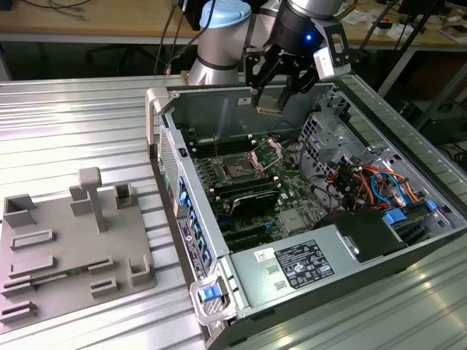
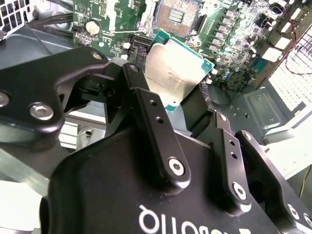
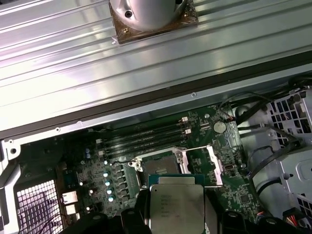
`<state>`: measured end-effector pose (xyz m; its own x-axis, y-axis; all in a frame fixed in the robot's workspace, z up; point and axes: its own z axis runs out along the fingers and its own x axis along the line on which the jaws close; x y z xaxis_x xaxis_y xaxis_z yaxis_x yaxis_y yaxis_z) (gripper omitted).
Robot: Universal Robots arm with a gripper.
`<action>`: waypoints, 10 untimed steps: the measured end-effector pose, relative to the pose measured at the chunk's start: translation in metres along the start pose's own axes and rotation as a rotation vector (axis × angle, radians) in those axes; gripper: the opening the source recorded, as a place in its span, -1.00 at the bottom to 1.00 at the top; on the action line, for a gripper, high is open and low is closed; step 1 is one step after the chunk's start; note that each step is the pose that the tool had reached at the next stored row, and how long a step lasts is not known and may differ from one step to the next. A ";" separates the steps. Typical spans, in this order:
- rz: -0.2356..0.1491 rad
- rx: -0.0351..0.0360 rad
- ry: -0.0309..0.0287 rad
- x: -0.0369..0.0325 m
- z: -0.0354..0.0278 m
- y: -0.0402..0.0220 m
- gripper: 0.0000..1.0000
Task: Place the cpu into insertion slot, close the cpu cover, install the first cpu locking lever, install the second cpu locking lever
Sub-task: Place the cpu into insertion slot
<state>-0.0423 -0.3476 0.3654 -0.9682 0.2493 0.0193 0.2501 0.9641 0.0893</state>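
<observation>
My gripper is shut on the cpu, a flat silver square with a green rim, and holds it in the air above the motherboard in the open computer case. Both wrist views show the cpu pinched at two opposite edges by the black fingers. Below it on the motherboard lies the insertion slot, a dark square socket with nothing in it. The cpu cover stands raised on its hinge beside the slot.
Long black memory slots run beside the socket. A grey labelled power supply box fills the case's near end, with a drive cage and coloured cables on the exterior view's right. A grey fixture plate lies on the ribbed table at the left.
</observation>
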 end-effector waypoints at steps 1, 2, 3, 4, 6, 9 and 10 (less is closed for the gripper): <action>0.004 -0.0001 -0.0003 0.0003 0.0000 -0.0001 0.09; 0.008 -0.0001 -0.0007 0.0006 0.0001 -0.0002 0.09; 0.014 -0.0002 -0.0012 0.0009 0.0001 -0.0003 0.09; 0.018 -0.0002 -0.0015 0.0011 0.0002 -0.0003 0.09; 0.031 -0.0006 -0.0028 0.0019 0.0004 -0.0005 0.09; 0.046 -0.0010 -0.0042 0.0026 0.0005 -0.0007 0.09; 0.050 -0.0010 -0.0045 0.0027 0.0005 -0.0008 0.09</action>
<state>-0.0451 -0.3476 0.3649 -0.9545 0.2975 0.0193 0.2980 0.9504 0.0894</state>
